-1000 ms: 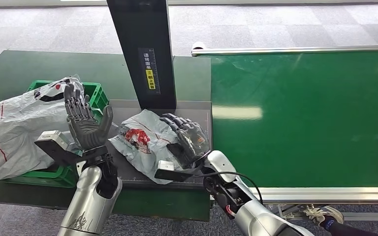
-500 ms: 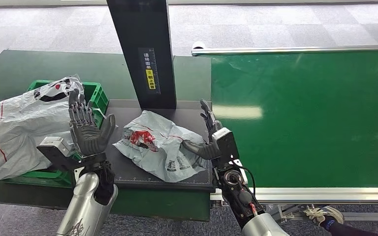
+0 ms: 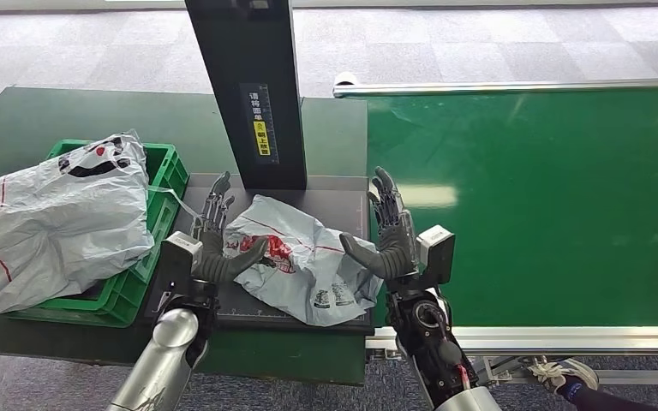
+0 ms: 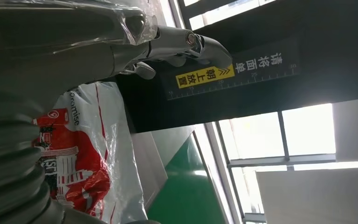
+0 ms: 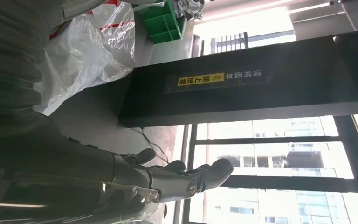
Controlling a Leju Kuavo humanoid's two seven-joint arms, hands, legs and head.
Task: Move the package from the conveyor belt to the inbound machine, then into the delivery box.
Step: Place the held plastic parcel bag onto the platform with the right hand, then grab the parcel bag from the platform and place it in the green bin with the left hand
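You have the package (image 3: 296,257), a grey bag with red print, lying on the dark platform of the inbound machine (image 3: 248,86), directly between your two hands. Your left robot hand (image 3: 216,244) stands at its left edge, fingers spread and upright, thumb reaching onto the bag. Your right robot hand (image 3: 387,235) stands at its right edge, fingers spread, palm facing the bag, thumb at the plastic. Neither grips it. Beyond your left robot hand, the green delivery box (image 3: 141,248) holds a larger grey bag (image 3: 47,218). The conveyor belt (image 3: 531,205) stretches past your right robot hand.

Left hand (image 3: 214,244) now beside package (image 3: 300,261), right hand (image 3: 390,240) upright.
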